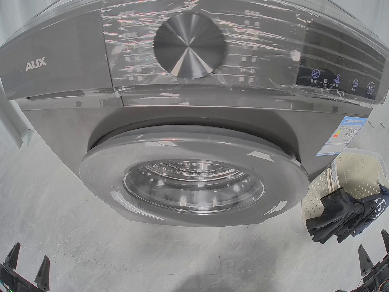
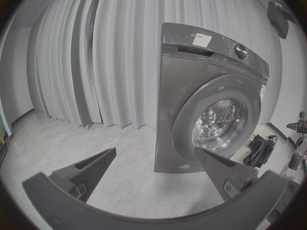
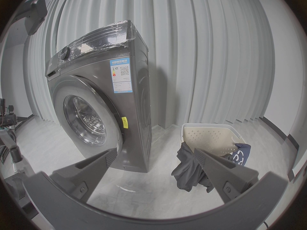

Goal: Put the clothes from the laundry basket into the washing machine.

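Beside the washing machine (image 1: 60, 118), clothes (image 1: 340, 217) overhang laundry basket (image 1: 360, 175); left end effector (image 1: 30, 251) and right end effector (image 1: 372, 240) spread, empty

laundry basket (image 1: 356, 175) right of washing machine (image 1: 190, 114)

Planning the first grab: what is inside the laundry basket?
Dark clothes drape over the near rim of the laundry basket, a navy printed piece beside them. Anything beneath them is covered.
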`<state>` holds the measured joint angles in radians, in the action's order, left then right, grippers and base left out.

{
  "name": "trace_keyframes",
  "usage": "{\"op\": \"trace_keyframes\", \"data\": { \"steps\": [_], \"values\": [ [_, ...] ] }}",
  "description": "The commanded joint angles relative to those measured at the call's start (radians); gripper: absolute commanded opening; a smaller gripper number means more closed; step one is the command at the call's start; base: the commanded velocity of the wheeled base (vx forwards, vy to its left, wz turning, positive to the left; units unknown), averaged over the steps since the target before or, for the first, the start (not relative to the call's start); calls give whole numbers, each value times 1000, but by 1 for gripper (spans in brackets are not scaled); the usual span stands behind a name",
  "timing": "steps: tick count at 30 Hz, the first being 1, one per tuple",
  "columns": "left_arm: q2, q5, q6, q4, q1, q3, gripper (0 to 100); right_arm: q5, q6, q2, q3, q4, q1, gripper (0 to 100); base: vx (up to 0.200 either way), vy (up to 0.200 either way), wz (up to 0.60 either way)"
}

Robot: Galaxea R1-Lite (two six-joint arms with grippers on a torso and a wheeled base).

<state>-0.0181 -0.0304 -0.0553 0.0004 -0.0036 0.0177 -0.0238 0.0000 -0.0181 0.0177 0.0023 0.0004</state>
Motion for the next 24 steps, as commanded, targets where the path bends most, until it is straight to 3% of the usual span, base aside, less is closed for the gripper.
{"op": "trace_keyframes", "data": {
  "steps": [1,15,18,24],
  "values": [
    [12,0,0,0,1,-16,100,-1,0,13,-18,-1,1,100,0,0,0],
    [12,0,0,0,1,-16,100,-1,0,13,-18,1,1,100,0,0,0],
    [12,0,0,0,1,-16,100,-1,0,13,-18,-1,1,100,200,0,0],
    [12,0,0,0,1,-16,100,1,3,15,-18,1,3,100,0,0,0]
  ]
}}
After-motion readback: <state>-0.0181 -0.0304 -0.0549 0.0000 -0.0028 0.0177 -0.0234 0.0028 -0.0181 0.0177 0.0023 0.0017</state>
